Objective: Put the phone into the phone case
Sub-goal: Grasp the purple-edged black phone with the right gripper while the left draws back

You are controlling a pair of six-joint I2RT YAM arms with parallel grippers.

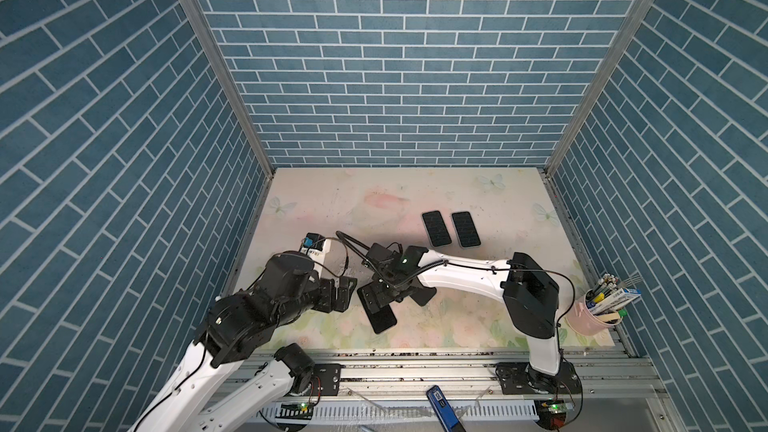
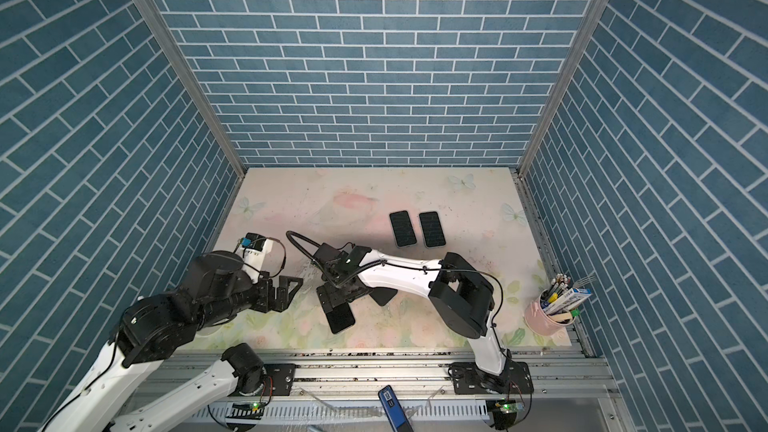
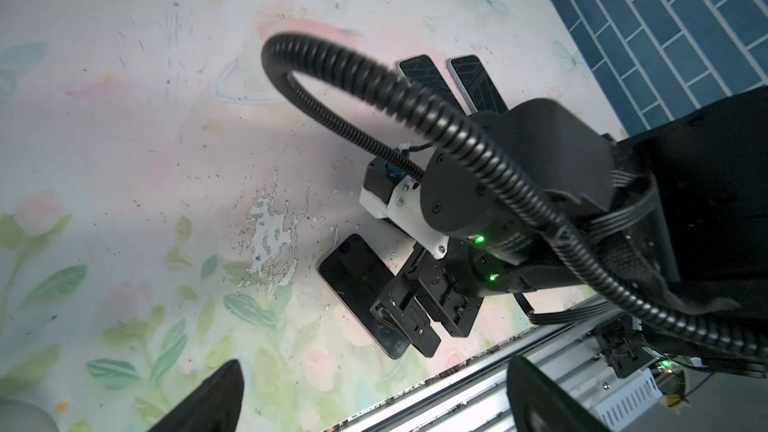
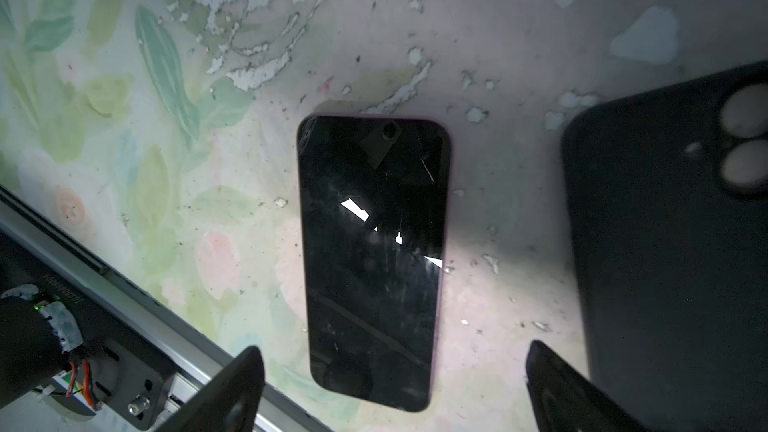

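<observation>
The pastel floral worktop [image 1: 332, 201], its print flaking near the middle, carries a black glass-fronted phone [image 4: 374, 263] lying screen-up near the front edge. A matte black phone case [image 4: 665, 263] lies just beside it, not touching. Farther back, a second dark phone [image 1: 436, 229] and a third dark phone [image 1: 465, 229] lie side by side. A pink cup of pens [image 1: 590, 322] stands at the front right corner.

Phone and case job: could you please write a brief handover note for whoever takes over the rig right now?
Left claw: open, empty, off to the left of the phone.
Right claw: open, empty, poised over one end of the phone.
Phone: flat on the mat, screen up.
Black case: on the mat beside the phone, not touching it.
Two other phones lie side by side farther back.
Done: nothing seated yet.
Left: grasp the phone and press it into the case.
</observation>
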